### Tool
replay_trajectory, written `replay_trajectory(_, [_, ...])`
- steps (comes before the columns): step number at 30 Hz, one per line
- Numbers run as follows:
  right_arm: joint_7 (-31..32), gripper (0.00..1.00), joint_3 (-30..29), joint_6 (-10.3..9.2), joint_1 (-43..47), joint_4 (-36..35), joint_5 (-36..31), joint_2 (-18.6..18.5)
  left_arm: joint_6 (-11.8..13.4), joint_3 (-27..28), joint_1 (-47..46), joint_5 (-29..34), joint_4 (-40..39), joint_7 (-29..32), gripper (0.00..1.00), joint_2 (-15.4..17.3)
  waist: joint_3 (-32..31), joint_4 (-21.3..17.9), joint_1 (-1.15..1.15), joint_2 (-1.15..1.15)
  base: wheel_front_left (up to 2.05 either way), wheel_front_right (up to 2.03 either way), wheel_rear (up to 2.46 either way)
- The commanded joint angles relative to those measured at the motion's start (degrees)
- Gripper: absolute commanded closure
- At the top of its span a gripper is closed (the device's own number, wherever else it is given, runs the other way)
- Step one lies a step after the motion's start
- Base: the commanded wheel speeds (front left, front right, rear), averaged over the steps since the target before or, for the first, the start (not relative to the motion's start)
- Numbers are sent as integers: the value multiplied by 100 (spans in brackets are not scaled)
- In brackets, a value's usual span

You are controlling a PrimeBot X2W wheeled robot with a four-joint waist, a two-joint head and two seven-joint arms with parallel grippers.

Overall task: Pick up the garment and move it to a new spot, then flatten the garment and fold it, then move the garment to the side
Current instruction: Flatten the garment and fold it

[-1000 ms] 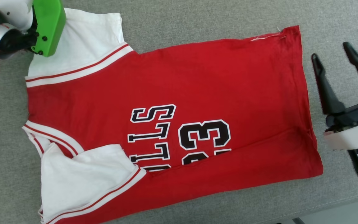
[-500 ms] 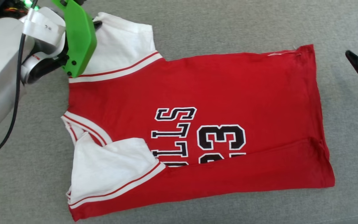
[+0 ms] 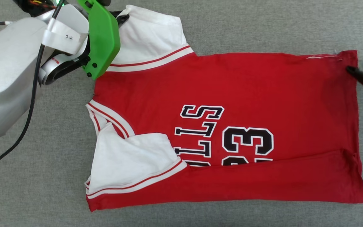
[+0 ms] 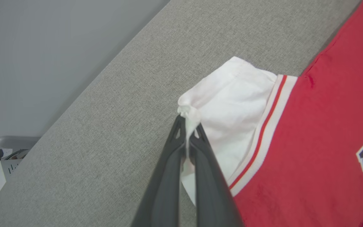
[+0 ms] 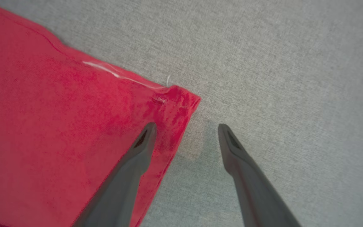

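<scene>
1. Head view.
   - Finds the garment (image 3: pixel 232 88) lying flat on the grey surface (image 3: pixel 263 25), print up, one long edge already folded over, stretched between the two grippers.
   - Places the left gripper (image 3: pixel 121 19) beneath its green housing (image 3: pixel 102 37), tips mostly hidden, with the white sleeve (image 3: pixel 150 34) right at them.
   - Puts the right gripper (image 3: pixel 361 63) at the hem corner (image 3: pixel 347 56): a second ago well off the hem, now upon it.
   - Counts the sideways slide of the whole picture as the camera's turning, not the cloth's.
2. Left wrist view.
   - Shows the left gripper (image 4: pixel 186 126) pressed together, pinching a bunched corner of the white sleeve (image 4: pixel 232 104) at the very fingertips.
   - Sets the rest of the sleeve and the red body of the garment (image 4: pixel 310 142) off to the right of the fingers, bare grey surface (image 4: pixel 106 126) to their left.
   - Marks the last bit of closing as just finished; judged, this end secured.
3. Right wrist view.
   - Shows the right gripper (image 5: pixel 187 127) spread wide, holding nothing.
   - Has the left finger over the garment (image 5: pixel 58 110) just inside the hem edge, the right finger over bare grey surface (image 5: pixel 295 78), the hem corner (image 5: pixel 181 97) just ahead of the gap.
   - Cannot tell touching from hovering.
   - Reads as the folding step: probably closing on this corner next, then carrying both held ends over.
   - Risks skating over the cloth instead of catching both layers.
</scene>
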Motion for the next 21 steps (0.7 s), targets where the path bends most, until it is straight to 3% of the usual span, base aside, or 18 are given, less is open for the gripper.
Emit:
replay_trajectory(1, [-20,0,140,-4,-75,174,-23,111,-14,-6,-98,84,-9,-50,100,-22,126,108,0,0,0,0,0])
replay_trajectory(10, [-277,0,1070,-4,25,990,9,317,-14,-33,-116,155,50,-160,100,9,201,144,0,0,0,0,0])
replay_trajectory(11, [-357,51,1108,-4,10,1039,47,305,-14,-35,-102,152,66,-177,100,27,181,128,0,0,0,0,0])
replay_trajectory(12, [-454,94,1109,-4,-14,1083,63,291,-14,-37,-90,153,81,-188,100,41,161,119,0,0,0,0,0])
replay_trajectory(13, [-583,100,1099,-4,-44,1135,90,281,-14,-39,-69,161,107,-203,100,63,120,102,0,0,0,0,0])
replay_trajectory(21, [-1821,100,946,-4,-79,1077,148,179,-14,-48,249,188,110,-483,100,257,-384,50,0,0,0,0,0])
